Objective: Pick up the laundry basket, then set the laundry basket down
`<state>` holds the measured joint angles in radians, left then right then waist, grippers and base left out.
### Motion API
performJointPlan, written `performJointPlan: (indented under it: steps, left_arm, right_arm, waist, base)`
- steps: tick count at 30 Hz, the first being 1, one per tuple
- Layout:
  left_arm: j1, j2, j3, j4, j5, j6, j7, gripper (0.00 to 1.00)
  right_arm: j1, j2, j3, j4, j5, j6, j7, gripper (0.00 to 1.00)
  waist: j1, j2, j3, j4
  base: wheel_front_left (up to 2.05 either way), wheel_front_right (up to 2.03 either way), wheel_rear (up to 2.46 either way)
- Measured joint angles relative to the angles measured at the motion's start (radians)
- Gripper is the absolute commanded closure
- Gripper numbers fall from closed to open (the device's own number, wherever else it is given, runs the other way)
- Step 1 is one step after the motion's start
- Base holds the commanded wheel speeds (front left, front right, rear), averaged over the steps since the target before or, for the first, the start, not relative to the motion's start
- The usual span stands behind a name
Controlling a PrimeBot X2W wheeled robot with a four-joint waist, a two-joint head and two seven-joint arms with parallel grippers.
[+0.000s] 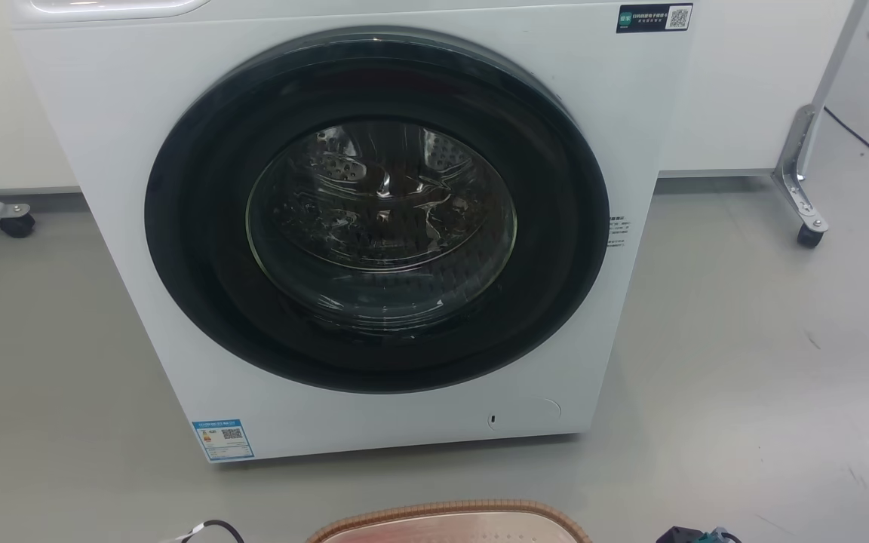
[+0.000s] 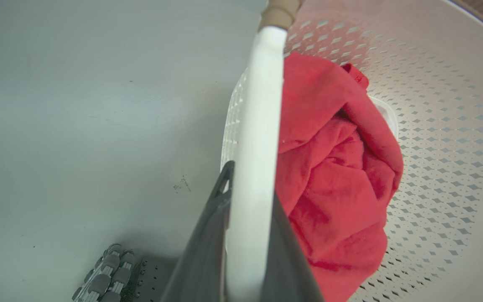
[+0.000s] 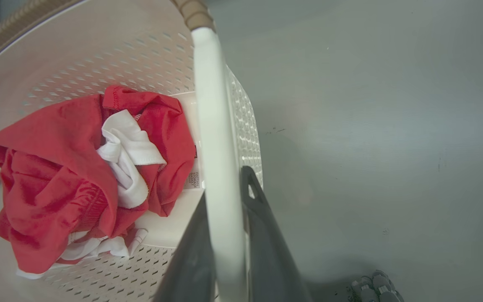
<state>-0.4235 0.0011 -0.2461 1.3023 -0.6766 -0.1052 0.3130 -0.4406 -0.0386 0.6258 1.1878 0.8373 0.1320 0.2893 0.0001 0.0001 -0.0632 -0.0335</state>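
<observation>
The left gripper [image 2: 250, 184] is clamped on one white side handle of the laundry basket [image 2: 434, 126], the right gripper [image 3: 226, 184] on the other, each inner finger half hidden. Red cloth [image 2: 333, 167] and white cloth [image 3: 128, 155] lie crumpled inside. Beyond stands the washing machine [image 1: 374, 226]; the head view cuts off the basket's rim before it.

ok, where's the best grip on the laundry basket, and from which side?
Take the laundry basket by its white side handles, one end effector per handle, from above, straddling it inside and outside the wall. Each handle is a slim bar, narrow enough to clamp; left end effector and right end effector sit on them that way.
</observation>
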Motion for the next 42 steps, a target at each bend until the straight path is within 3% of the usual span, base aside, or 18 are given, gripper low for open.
performJointPlan:
  steps: [26,42]
  left_arm:
    - [0.000,0.000,0.000,0.000,-0.007,0.005,0.000,1.00]
    - [-0.063,-0.003,-0.004,-0.033,-0.007,0.014,-0.079,1.00]
  right_arm:
    - [0.000,-0.007,0.020,-0.012,0.035,0.000,0.000,1.00]
    - [-0.058,-0.030,0.030,-0.048,0.033,0.000,-0.078,1.00]
  waist:
    - [-0.0001,0.0000,0.013,0.004]
    - [0.0000,0.0000,0.136,-0.001]
  base:
    - [0.00,0.00,0.00]
    - [0.00,0.00,0.00]
